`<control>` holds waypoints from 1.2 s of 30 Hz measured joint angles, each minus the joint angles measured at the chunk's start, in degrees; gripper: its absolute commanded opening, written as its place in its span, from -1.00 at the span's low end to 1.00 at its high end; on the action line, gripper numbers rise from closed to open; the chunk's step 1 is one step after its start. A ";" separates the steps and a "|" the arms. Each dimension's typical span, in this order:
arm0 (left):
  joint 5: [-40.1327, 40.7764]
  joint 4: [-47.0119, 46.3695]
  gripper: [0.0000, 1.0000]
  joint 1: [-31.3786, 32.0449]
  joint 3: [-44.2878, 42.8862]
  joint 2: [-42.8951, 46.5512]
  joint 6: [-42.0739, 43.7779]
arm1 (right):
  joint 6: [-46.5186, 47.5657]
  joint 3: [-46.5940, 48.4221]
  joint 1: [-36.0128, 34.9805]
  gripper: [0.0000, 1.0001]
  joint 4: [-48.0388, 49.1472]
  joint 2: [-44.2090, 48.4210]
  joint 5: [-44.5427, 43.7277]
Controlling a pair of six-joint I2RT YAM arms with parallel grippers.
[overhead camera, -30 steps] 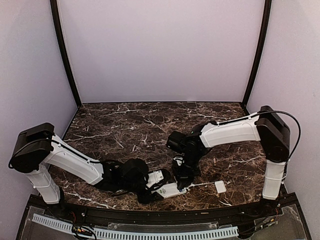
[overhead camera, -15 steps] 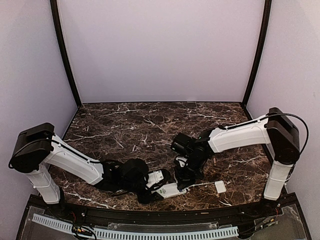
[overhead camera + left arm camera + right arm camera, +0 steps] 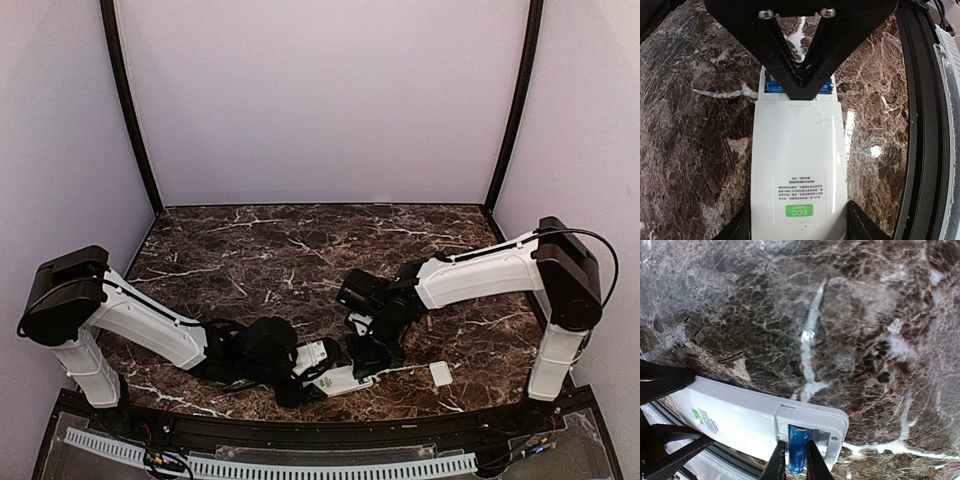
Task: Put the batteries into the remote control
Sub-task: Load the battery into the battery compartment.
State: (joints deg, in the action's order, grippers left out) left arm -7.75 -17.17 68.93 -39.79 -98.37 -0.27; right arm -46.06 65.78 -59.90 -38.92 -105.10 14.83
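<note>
White remote control [image 3: 799, 165] sits clamped between the left gripper [image 3: 799, 227] fingers, while the right gripper [image 3: 795, 462] fingers flank a blue battery [image 3: 797, 447] at its compartment [image 3: 812, 430], whether pinching it I cannot tell.

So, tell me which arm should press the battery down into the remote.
Right. The right jaws hold the battery with one end in the remote control, at its open compartment. The left jaws are occupied clamping the handset's body, which steadies it.

Blue battery [image 3: 797, 452] in white remote [image 3: 740, 422]
</note>
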 measured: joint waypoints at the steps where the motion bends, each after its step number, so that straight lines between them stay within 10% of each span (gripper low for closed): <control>1: 0.00 0.09 -0.98 0.00 -0.04 0.00 0.00 | 0.02 0.11 -0.13 -0.70 -0.09 0.00 -0.31; 36: -0.20 0.09 -0.98 0.00 -0.42 -0.31 0.13 | 0.98 0.98 -0.96 -0.37 -3.06 3.21 -5.73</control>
State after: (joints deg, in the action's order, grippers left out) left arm -7.94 -17.08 68.93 -40.21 -98.67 -0.14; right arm -45.08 66.76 -60.86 -41.98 -101.89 9.10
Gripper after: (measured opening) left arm 0.570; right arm 0.313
